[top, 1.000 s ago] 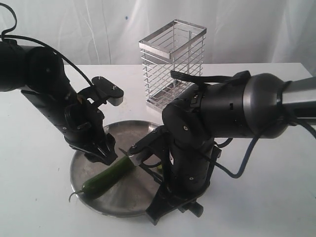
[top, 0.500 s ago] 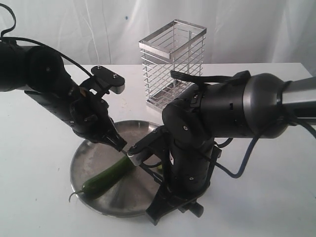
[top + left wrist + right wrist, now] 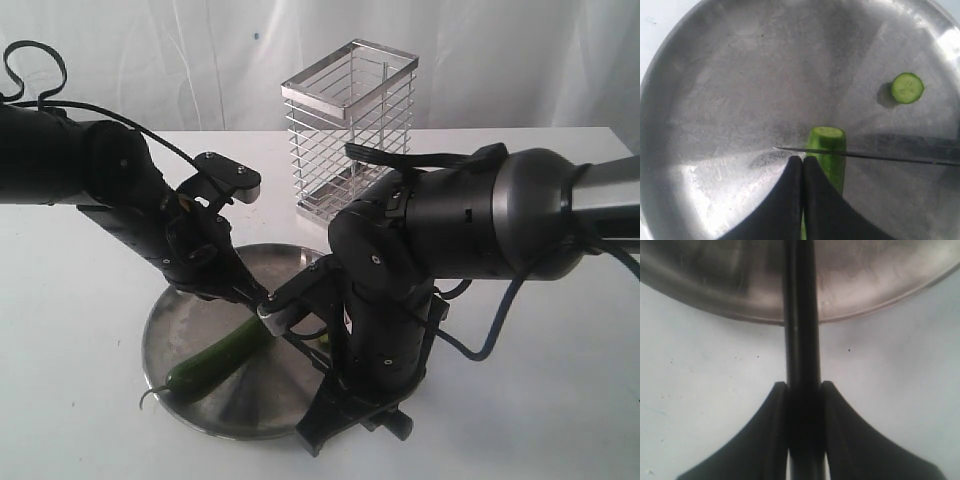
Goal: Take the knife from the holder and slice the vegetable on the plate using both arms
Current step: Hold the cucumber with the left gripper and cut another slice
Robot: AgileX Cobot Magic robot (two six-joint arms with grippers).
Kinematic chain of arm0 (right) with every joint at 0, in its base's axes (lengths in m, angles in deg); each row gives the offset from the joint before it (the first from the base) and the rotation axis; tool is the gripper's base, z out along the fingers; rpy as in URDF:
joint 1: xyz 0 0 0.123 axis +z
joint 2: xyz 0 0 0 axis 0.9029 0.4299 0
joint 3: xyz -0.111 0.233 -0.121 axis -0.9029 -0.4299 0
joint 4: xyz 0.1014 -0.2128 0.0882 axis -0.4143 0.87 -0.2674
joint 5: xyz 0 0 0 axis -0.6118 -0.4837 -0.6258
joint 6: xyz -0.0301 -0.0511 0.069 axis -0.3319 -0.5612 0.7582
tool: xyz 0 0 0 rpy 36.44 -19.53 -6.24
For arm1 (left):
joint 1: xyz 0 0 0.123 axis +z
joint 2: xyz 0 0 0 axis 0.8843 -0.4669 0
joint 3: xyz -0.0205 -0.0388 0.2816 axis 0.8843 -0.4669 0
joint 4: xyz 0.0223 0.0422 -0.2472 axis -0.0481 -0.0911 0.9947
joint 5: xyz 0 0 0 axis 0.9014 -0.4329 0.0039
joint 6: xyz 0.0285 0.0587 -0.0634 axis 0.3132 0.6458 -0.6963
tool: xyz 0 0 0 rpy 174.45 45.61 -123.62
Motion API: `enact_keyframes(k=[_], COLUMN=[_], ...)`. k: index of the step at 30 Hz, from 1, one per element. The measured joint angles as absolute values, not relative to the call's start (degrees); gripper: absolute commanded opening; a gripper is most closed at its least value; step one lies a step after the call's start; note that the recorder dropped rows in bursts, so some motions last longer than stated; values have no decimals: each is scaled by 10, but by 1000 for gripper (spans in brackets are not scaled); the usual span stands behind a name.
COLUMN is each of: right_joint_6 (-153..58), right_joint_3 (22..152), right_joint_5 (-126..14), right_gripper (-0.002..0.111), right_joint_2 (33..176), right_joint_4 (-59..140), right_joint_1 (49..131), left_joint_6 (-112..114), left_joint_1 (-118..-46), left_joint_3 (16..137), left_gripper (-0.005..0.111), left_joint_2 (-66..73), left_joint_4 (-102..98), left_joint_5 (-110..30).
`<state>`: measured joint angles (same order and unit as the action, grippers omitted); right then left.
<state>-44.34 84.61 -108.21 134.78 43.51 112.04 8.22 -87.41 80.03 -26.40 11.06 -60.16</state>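
fingers of the right gripper [image 3: 801,390] clamp the knife [image 3: 801,315] by its handle, the stiff slim blade lying across the vegetable [image 3: 829,155] on the plate [image 3: 715,75]. left gripper [image 3: 803,162] is pinched closed, empty, above the glossy, likely slippery vegetable; best pinned mid-body.

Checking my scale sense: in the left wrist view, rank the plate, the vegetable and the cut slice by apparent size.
1. the plate, filling the view.
2. the vegetable, partly hidden by the fingers.
3. the cut slice, clearly smallest.
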Motion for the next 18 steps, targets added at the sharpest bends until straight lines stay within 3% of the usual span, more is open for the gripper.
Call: enact_keyframes(k=[18], right_joint_6=[-438], right_joint_3=[846], right_joint_5=[-1090], right_gripper=[0], right_joint_2=[1348], right_joint_4=[436], right_joint_1=[1120], left_joint_6=[102], left_joint_1=[-874], left_joint_3=[803], left_gripper=[1], left_joint_2=[-341], left_joint_4=[149], left_joint_5=[-533])
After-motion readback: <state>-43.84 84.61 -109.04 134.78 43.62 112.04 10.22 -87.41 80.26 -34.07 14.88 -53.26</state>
